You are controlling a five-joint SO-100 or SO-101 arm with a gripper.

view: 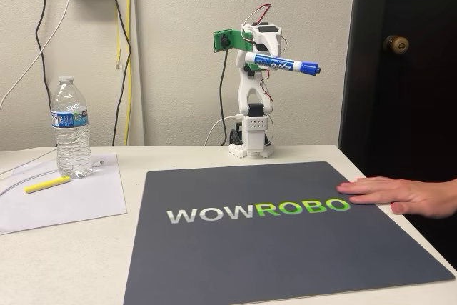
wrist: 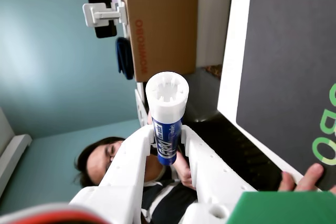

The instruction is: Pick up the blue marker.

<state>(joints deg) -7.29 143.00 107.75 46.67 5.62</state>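
Arm: folded upright at the rear of the desk (view: 71, 262), at 12 o'clock from the dark mat (view: 285, 248) in the fixed view
Hand: the hand (view: 270, 62) is clamped on the blue marker (view: 282, 64); in the wrist view the two white fingers (wrist: 131, 156) press the barrel from either side
Marker position: held high above the desk, roughly level in the fixed view, blue cap pointing toward 3 o'clock; well clear of the mat
Marker in wrist view: the blue marker (wrist: 168, 129) points at the camera, its white ribbed end foremost, printed barrel between the fingers
Grip point: near the end opposite the cap in the fixed view, so most of the length overhangs to one side
Handling: judged light and rigid; the smooth plastic barrel may slip or pivot under an off-centre hold; a mid-barrel grip would balance better
Task state: judged essentially complete, marker lifted
Person's hand: a person's hand (view: 403, 194) lies flat on the mat at 3 o'clock, touching its right edge
Other items: water bottle (view: 71, 130) at 9 o'clock, standing on a sheet of paper (view: 64, 201); yellow stick (view: 47, 184) just beside the bottle
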